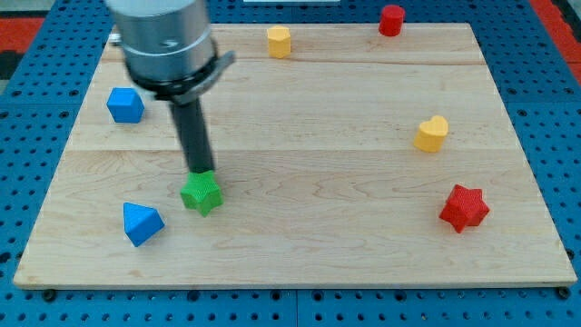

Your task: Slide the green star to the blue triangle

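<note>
Seven small blocks scattered on a pale wooden board (300,263), itself laid on a blue perforated base (554,136). No gripper fitted, so nothing to open or close: only a straight dark rod, with my tip (199,172) at the far edge of the green star (201,193), touching it or very nearly so. Green star in the near-left part of the board; blue triangle (142,223) just to its left and slightly nearer, close by but apart, a narrow strip of bare wood between the two. Tip placed on the star's far side, presumably because a push from there drives the star nearward; a contact shifted toward the star's right-far corner probably better suited, given that the triangle lies mostly to the left. Task judged close to complete, with only a short slide remaining. Other blocks well clear of that path: blue cube (125,104) at far left, yellow block (279,42) and red cylinder (391,20) along the far edge, yellow heart (432,133) at right, red star (464,207) at near right.
</note>
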